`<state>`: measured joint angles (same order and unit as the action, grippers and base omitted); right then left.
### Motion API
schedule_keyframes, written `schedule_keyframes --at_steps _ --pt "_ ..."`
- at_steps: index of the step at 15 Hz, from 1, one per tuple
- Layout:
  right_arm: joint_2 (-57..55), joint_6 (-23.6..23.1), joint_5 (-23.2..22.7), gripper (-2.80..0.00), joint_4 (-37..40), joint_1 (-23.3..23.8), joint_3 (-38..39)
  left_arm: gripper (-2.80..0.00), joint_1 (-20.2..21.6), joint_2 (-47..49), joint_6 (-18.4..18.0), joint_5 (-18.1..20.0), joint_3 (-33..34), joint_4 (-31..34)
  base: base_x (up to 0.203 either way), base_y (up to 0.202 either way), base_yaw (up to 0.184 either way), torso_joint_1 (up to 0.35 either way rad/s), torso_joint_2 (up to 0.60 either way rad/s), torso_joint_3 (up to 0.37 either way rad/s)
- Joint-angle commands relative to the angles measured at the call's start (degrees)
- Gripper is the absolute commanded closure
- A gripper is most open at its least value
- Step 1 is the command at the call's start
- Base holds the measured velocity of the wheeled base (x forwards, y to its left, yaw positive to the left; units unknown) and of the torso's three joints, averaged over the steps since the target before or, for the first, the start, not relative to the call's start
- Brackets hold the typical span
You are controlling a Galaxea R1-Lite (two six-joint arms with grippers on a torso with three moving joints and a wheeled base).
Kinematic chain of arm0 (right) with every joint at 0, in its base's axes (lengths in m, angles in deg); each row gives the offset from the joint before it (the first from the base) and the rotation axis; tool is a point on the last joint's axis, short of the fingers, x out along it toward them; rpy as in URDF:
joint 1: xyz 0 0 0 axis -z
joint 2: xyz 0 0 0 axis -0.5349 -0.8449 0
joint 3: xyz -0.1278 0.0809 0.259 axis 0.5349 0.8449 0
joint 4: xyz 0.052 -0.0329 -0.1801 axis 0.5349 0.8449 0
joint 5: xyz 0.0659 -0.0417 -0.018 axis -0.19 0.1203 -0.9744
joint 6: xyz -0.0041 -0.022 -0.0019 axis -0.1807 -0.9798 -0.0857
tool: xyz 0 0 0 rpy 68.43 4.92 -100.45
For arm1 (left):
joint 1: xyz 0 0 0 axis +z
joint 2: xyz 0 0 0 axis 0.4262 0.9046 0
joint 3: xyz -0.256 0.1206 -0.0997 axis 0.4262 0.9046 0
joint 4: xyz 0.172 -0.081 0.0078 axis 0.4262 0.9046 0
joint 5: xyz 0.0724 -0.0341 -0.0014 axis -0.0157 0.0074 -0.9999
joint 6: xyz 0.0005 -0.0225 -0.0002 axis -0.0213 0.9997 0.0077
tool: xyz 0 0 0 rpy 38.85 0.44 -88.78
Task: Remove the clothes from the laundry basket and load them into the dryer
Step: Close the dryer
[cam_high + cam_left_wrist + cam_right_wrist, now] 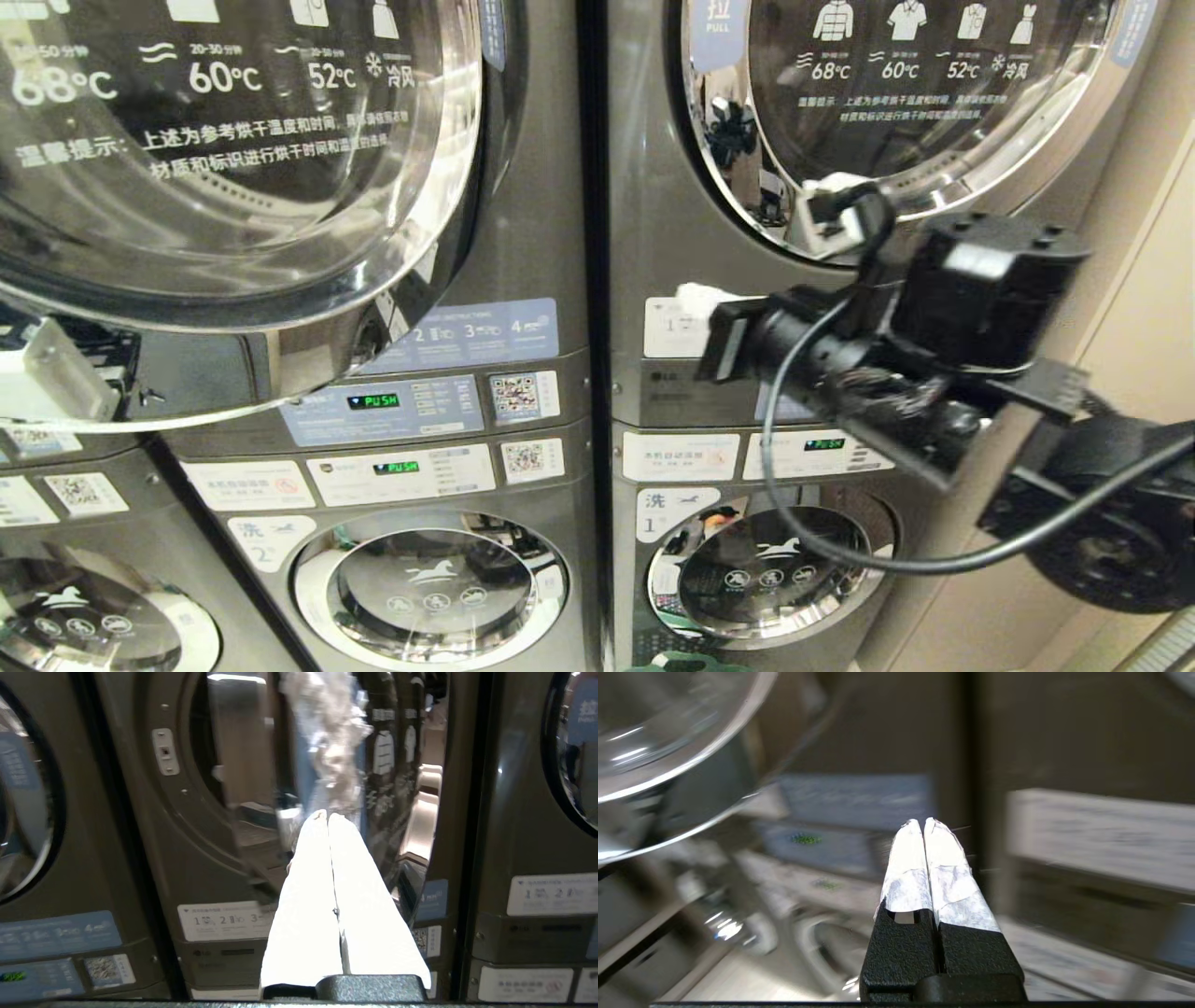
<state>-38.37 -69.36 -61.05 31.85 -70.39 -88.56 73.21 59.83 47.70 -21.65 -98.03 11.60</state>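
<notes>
With both grippers' fingers (pixel 322 858) pressed together empty before the open dryer door (pixel 233 215), limp, light clothes will likely need bunched-fold grasps.

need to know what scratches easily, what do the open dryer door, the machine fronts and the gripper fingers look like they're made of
Open dryer door: clear glass or plastic bowl in a polished chrome-look ring, judging by see-through printing and mirror reflections.
Machine fronts: dark grey painted or coated metal, with a soft satin sheen.
Left gripper and right gripper fingers: white tape-like wrap, wrinkled on the right, over black textured bases, probably plastic.
</notes>
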Motion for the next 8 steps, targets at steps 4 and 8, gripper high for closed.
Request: schedule_keyframes --at_steps 4,8 --pt "25.92 -1.25 -4.28 0.0 -0.62 17.74 19.84 0.0 -6.11 3.62 -0.88 1.34 3.34 -3.49 0.0 0.0 0.0 0.0 0.0 0.0" --pt "49.22 -5.02 -6.28 0.0 8.24 20.31 35.95 0.0 -6.13 7.14 -7.08 0.91 4.15 -3.96 0.0 0.0 0.0 0.0 0.0 0.0"
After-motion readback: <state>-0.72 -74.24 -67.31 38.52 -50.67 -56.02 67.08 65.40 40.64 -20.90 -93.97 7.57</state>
